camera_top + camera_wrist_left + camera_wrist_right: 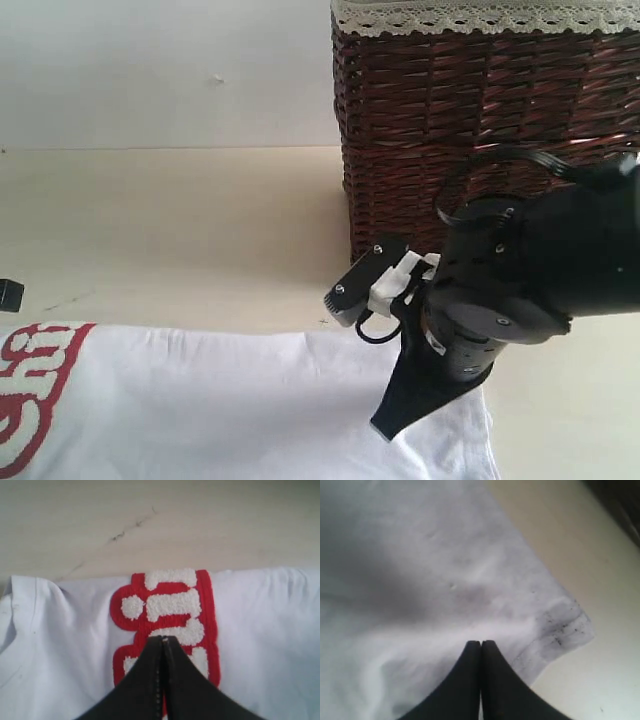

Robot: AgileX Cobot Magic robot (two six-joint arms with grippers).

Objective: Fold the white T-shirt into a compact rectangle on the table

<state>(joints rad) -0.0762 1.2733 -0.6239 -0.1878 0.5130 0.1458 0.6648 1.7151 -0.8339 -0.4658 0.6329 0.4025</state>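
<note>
A white T-shirt [250,400] lies spread flat on the pale desk [180,220], its red fuzzy letters [170,605] at the left end in the exterior view. A dark brown wicker basket [480,130] stands on the desk beyond the shirt's right end. The left tool [162,641], jaws pressed together, hangs over the lettering. The right tool [386,428], likewise pressed together, points down at the plain white cloth near a speckled hem corner [565,625]. Whether either tip touches the fabric cannot be told.
</note>
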